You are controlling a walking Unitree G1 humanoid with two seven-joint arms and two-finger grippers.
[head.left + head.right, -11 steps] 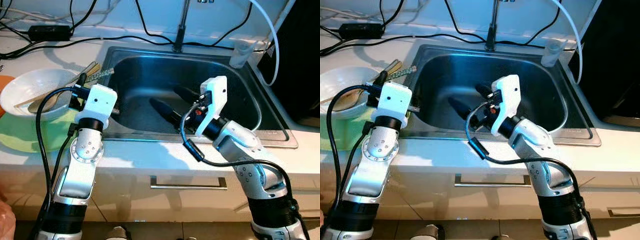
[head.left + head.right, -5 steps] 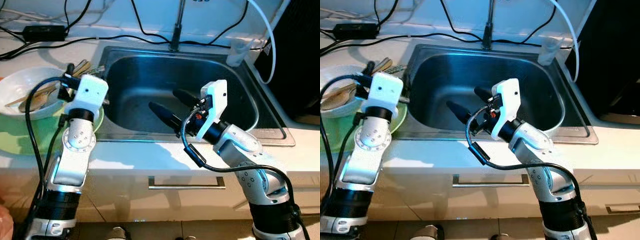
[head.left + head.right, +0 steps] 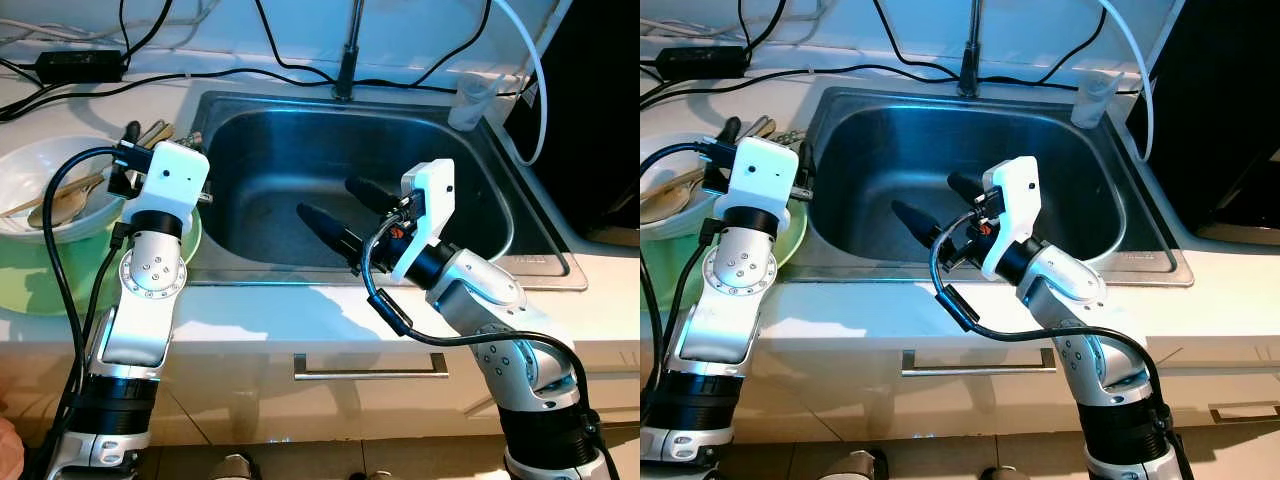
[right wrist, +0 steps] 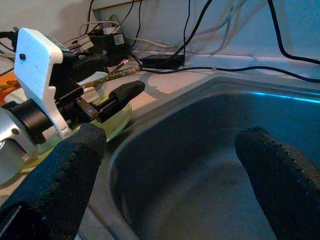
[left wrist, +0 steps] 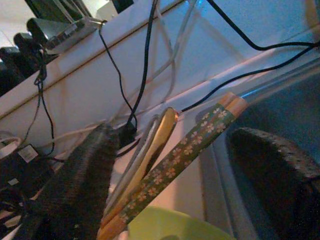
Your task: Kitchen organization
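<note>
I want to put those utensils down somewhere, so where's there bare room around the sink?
The sink basin floor is bare around the open right hand. The front counter strip by the sink rim is free too. Left of the sink is crowded: white bowl, green plate, and the left hand with utensils.

The left arm (image 3: 140, 310) stands nearly upright, with the elbow low and the white wrist housing at the top. The left gripper (image 5: 170, 165) points forward and away from the body, and its jaws are spread apart. The right arm (image 3: 490, 310) bends at the elbow and reaches forward and inward. The right gripper (image 3: 335, 208) has its two black fingers (image 3: 325, 228) held wide apart.
</note>
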